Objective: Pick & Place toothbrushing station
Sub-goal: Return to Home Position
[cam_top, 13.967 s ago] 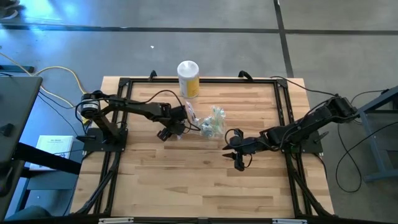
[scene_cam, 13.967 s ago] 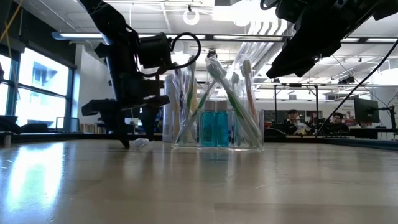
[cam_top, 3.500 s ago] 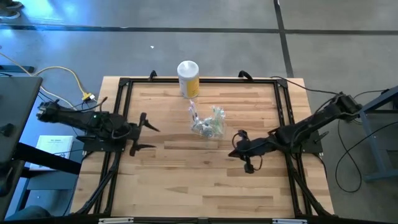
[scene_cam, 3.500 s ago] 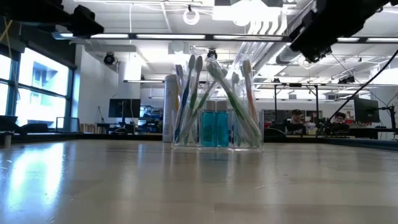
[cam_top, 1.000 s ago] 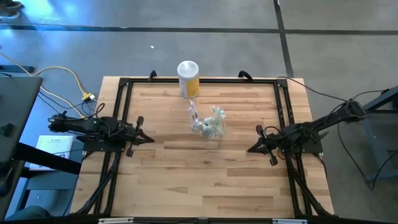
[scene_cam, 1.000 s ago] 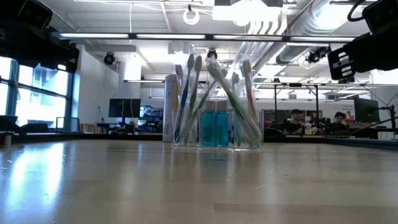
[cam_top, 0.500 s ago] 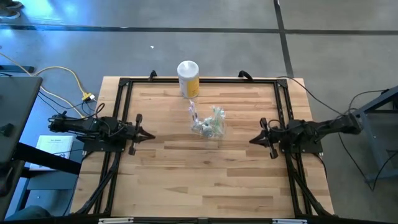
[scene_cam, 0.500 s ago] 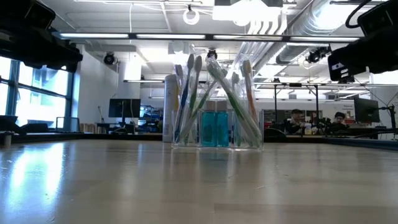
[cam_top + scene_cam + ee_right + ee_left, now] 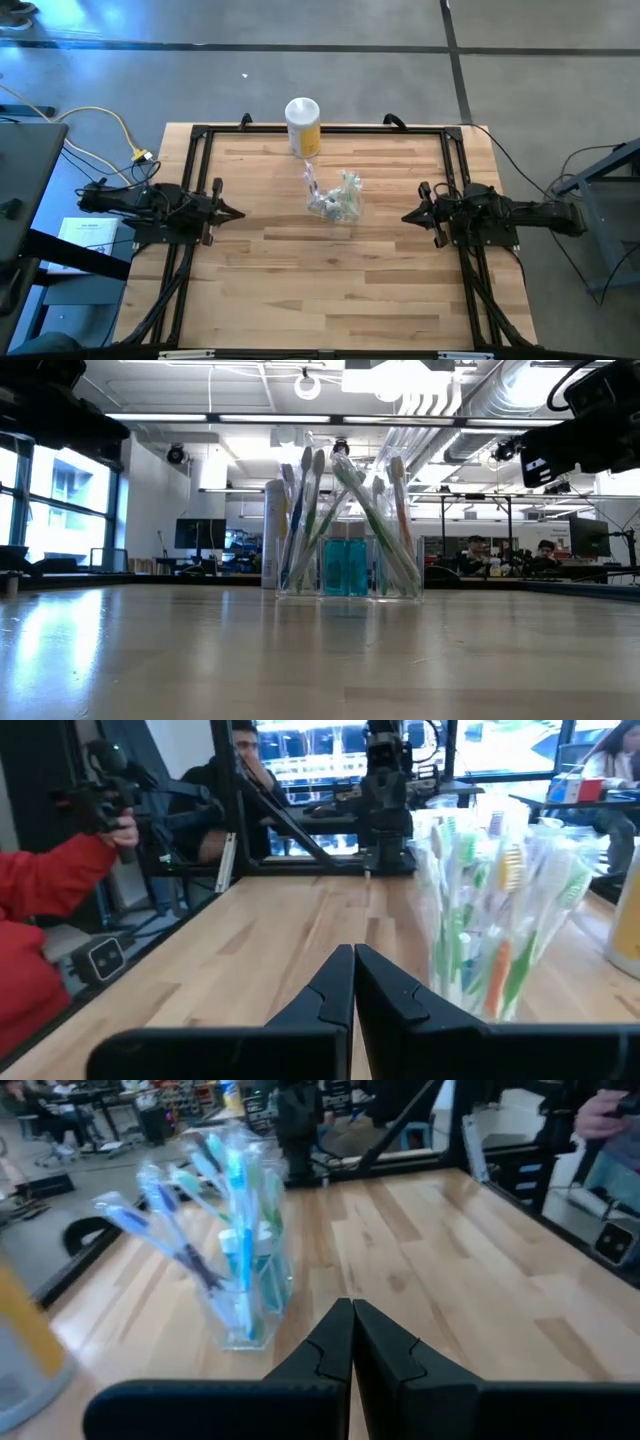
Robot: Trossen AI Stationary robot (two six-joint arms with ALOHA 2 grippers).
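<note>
The toothbrushing station (image 9: 335,198) is a clear plastic holder standing by its base on the wooden table, a little beyond the table's middle. Several wrapped toothbrushes (image 9: 348,520) lean upright in it, with teal tubes (image 9: 345,567) among them. It also shows in the left wrist view (image 9: 225,1230) and the right wrist view (image 9: 500,910). My left gripper (image 9: 238,214) is shut and empty, pulled back at the table's left edge and pointing level at the station. My right gripper (image 9: 406,217) is shut and empty at the right edge, also level.
A yellow canister with a white top (image 9: 303,125) stands at the far edge behind the station. A black frame (image 9: 200,150) runs around the tabletop. People (image 9: 60,900) are in the room beyond the table's left side.
My right arm has drawn back toward the table's right edge and swung round, so its gripper now points level across the table instead of slanting. My left gripper has risen and pulled back from near the station to the table's left edge. The station has stayed in place.
</note>
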